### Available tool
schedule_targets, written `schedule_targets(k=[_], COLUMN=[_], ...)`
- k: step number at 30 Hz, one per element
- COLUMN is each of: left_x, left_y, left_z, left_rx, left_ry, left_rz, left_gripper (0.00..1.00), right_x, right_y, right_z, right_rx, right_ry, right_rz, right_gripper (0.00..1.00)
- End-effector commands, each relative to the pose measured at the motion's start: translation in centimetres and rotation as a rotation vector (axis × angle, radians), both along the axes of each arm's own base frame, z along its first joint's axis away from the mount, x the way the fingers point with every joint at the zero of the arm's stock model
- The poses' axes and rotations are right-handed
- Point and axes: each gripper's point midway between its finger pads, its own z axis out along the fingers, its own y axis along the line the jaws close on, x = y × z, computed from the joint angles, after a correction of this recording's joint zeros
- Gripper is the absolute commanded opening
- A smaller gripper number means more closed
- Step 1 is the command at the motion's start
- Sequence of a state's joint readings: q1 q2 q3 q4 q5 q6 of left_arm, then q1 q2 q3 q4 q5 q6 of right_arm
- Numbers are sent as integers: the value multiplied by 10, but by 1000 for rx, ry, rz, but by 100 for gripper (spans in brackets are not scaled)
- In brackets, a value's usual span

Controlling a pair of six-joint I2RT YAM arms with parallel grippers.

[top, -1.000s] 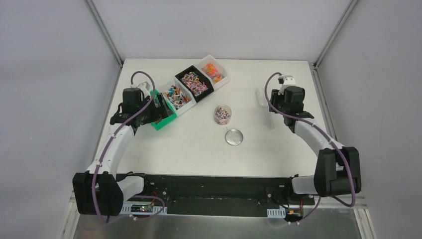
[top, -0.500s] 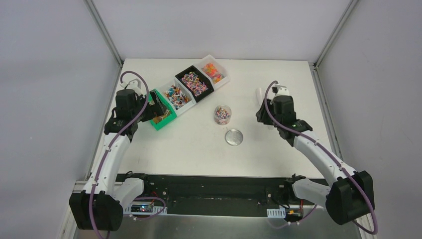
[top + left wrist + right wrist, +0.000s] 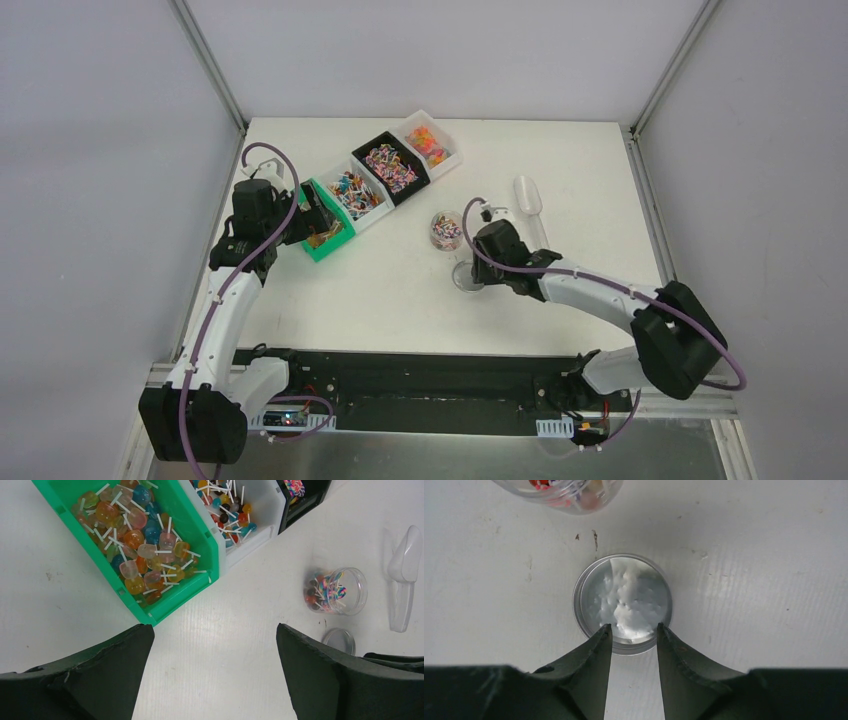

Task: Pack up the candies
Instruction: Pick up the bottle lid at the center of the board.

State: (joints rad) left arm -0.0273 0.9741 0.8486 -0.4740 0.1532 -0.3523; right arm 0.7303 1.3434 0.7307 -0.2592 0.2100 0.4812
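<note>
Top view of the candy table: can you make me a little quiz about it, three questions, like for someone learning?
1. True or false: the lid lies on the table beside the jar, not on it.
2. Which colour is the bin nearest the left tool? A green, B black, C red.
3. How many bins stand in the row?
Key: 1 true. 2 A, the green bin. 3 four.
</note>
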Motion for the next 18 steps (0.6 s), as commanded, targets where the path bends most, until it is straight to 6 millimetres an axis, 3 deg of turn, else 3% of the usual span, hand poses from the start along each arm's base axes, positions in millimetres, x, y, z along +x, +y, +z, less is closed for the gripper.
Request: schedule_targets(k=[1, 8, 18], left_x=[6, 6, 6], left_y=[-1, -1, -1], left_z=[22, 22, 22], left_rx=[-6, -4, -3], left_ry=[-64, -66, -65], left_rz=[7, 6, 8], left_gripper=[99, 99, 99], right_x=[16, 7, 4], right_y=[32, 64, 70], right_z=[17, -2, -16], right_rx=[19, -24, -105], right_ry=[-71, -31, -19], right_rz=[-7, 59, 81], right_gripper=[40, 36, 29])
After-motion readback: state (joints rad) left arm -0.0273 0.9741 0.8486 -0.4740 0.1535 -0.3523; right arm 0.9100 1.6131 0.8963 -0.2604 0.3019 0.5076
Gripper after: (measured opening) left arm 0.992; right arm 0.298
